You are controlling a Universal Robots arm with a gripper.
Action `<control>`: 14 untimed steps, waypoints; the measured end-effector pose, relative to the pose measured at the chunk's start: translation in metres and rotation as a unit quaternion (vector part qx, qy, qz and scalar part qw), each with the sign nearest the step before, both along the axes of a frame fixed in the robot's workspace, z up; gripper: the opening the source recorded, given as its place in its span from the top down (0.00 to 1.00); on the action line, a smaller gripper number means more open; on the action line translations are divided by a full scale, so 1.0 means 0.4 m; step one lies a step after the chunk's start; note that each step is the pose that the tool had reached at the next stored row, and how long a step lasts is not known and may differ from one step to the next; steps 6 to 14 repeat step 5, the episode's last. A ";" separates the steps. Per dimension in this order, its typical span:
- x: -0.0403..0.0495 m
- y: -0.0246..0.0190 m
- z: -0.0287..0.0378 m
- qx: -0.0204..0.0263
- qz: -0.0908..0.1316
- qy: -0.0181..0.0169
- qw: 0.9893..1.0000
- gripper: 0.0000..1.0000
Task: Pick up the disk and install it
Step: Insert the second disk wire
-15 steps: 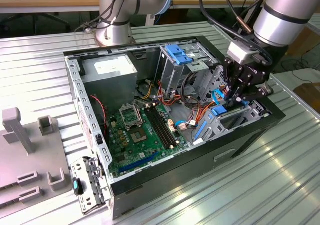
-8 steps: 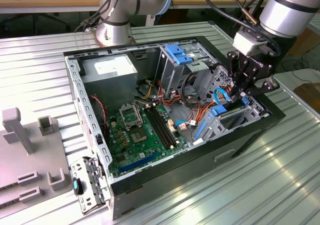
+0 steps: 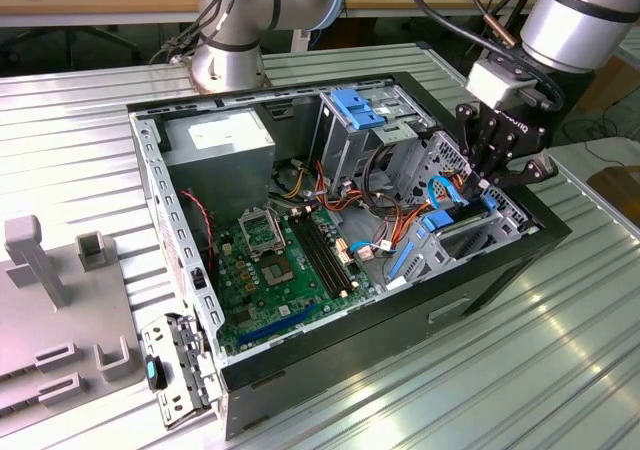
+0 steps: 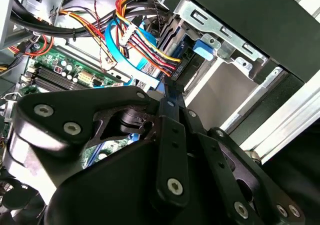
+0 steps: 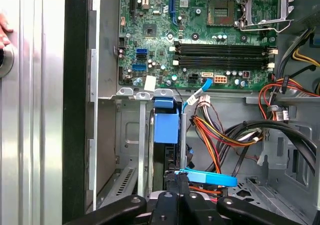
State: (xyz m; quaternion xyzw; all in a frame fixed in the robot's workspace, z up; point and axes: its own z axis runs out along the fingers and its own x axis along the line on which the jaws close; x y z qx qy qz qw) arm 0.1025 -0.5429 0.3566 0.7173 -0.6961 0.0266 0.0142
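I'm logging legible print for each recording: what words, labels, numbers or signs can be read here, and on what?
No text here can be quoted.
White label on the power supply box, exterior view: too small to read.
Printed markings on the motherboard, first wrist view: too small to read.
Small white sticker at the motherboard's edge: too blurred to read.

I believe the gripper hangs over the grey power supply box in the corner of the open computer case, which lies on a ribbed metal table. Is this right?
Not quite. The exterior view shows the gripper at the drive bay on the exterior view's right, well apart from the grey power supply box. The rest holds: the open computer case lies on a ribbed metal table.
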 end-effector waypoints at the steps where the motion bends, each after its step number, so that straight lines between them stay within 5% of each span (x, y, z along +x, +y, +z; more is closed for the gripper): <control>1: 0.000 0.000 0.000 0.000 0.000 0.000 1.000 0.89; 14: 0.000 0.000 0.000 0.000 0.000 0.000 1.000 0.89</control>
